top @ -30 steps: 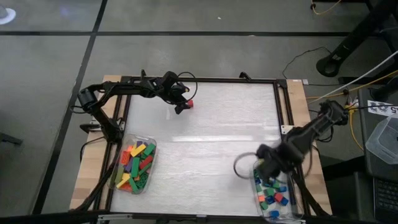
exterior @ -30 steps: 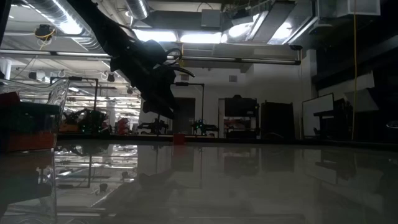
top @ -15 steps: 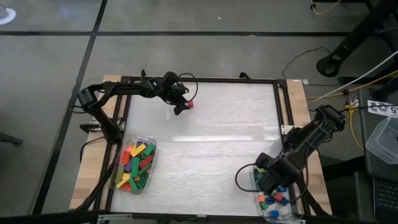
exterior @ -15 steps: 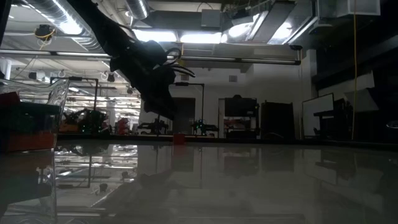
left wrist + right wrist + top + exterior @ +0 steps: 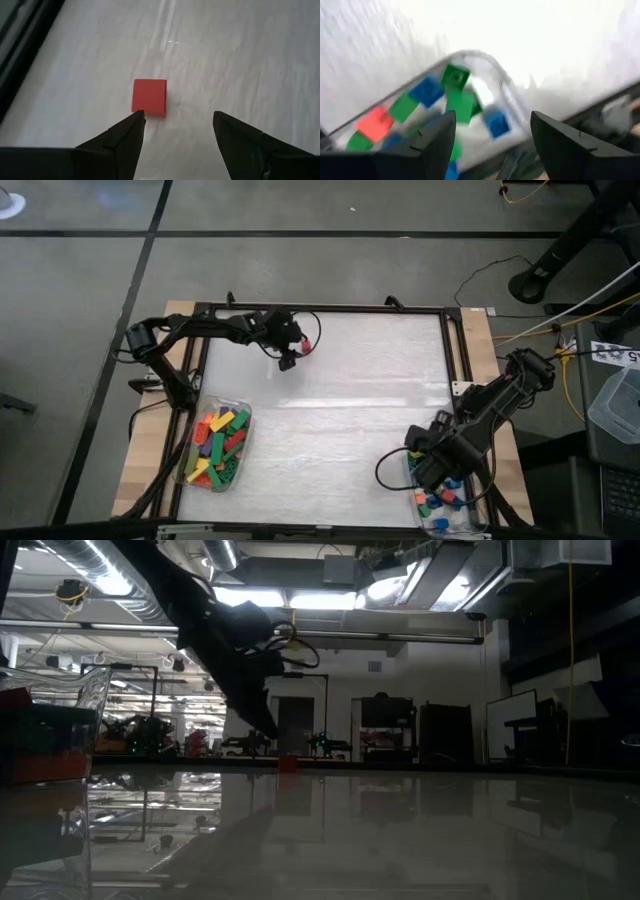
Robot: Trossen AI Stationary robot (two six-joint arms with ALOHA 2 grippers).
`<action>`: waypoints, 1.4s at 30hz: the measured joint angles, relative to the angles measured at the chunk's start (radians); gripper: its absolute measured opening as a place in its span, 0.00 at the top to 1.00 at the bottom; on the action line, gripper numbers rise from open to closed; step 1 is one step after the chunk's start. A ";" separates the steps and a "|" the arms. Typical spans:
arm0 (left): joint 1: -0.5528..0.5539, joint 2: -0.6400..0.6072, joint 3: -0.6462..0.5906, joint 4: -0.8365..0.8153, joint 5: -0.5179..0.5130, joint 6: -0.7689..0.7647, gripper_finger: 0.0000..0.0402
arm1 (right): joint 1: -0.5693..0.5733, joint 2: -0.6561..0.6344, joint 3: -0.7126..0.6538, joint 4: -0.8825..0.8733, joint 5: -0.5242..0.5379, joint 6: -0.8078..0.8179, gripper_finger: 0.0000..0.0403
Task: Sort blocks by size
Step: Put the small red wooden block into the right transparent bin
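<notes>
A small red square block point(image 5: 149, 96) lies flat on the white table near its far left; it also shows in the high view point(image 5: 305, 348) and the low view point(image 5: 288, 762). My left gripper point(image 5: 178, 119) is open, just above the table and short of the block, which lies ahead of one fingertip point(image 5: 136, 120). In the high view my left gripper point(image 5: 289, 358) is beside the block. My right gripper point(image 5: 492, 125) is open and empty above the right tub point(image 5: 445, 495) of small green, blue and red blocks point(image 5: 460, 102).
A clear tub point(image 5: 215, 445) of long green, red, yellow and orange blocks stands near the table's left edge toward the front; it also shows in the low view point(image 5: 55, 735). A dark frame point(image 5: 445, 360) runs round the white table top. Cables lie beyond the right edge.
My right gripper has come down a little, still above the right tub. My left gripper has tipped its fingers down toward the red block, which has stayed where it was.
</notes>
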 joint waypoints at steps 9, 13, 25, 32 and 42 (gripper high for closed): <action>-0.013 0.060 0.000 0.076 -0.281 -0.195 0.44 | -0.127 -0.001 0.000 0.062 0.177 -0.255 0.37; 0.000 0.107 0.000 0.120 -0.328 -0.306 0.44 | -0.193 -0.001 0.000 0.115 0.288 -0.378 0.37; 0.006 0.186 -0.001 0.182 -0.332 -0.408 0.44 | -0.465 0.027 -0.001 0.299 0.432 -0.718 0.37; -0.026 0.188 -0.001 0.262 -0.285 -0.442 0.44 | -0.633 0.052 -0.002 0.455 0.412 -0.928 0.37; -0.111 0.198 -0.001 0.269 -0.278 -0.515 0.44 | -0.787 0.159 -0.001 0.638 0.261 -0.998 0.37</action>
